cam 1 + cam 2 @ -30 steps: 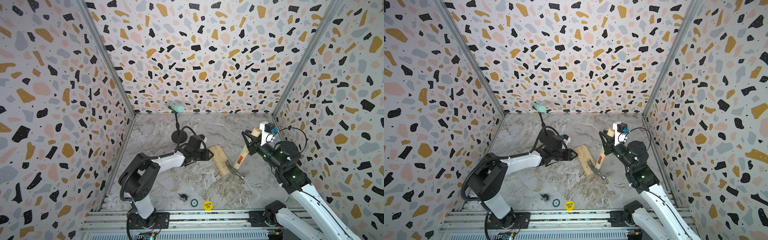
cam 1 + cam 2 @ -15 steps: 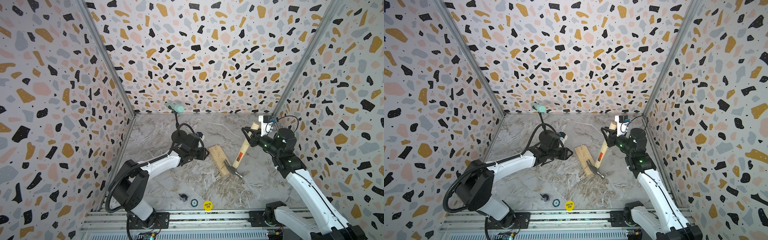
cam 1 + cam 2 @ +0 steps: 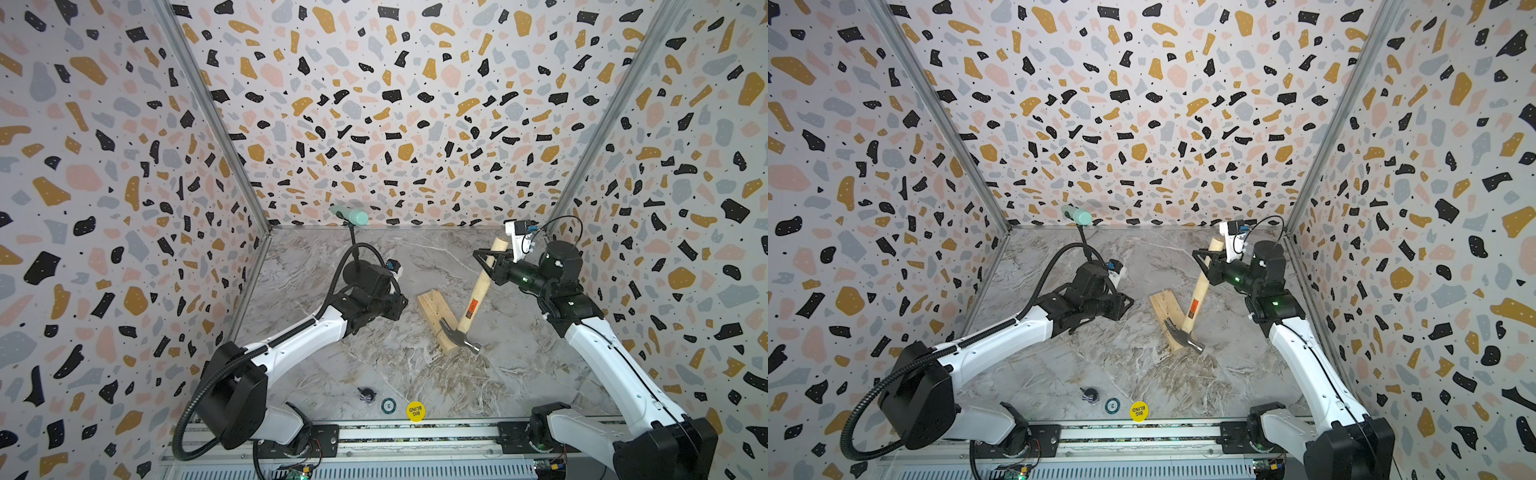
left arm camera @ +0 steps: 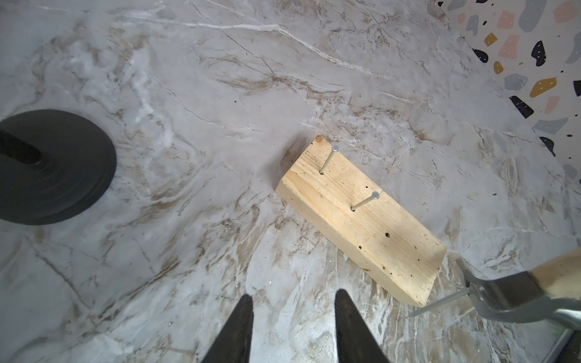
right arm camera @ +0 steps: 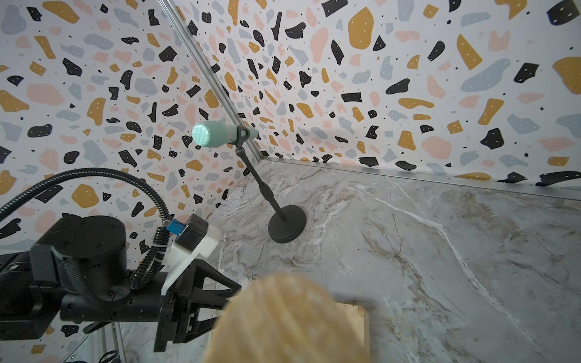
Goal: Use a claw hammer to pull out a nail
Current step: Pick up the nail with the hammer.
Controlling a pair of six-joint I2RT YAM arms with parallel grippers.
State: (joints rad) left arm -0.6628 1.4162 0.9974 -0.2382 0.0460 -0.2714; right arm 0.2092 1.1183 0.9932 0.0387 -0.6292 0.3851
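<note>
The right end effector (image 3: 489,264) is clamped on the hammer (image 3: 468,309) near the handle's butt, so the head could swing. A nail (image 4: 440,302) caught in the claw, just off the wood block (image 4: 377,229), may slip out. The left end effector (image 4: 294,297) has its jaws apart and holds nothing.

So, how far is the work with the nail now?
Done, it appears: one nail sits caught in the claw, free of the wood block. In hand: the right gripper is shut on the claw hammer near the handle's end; the left gripper hangs open, apart from the block. Left: dropping that nail, and perhaps pulling the two other nails standing in the block.
</note>
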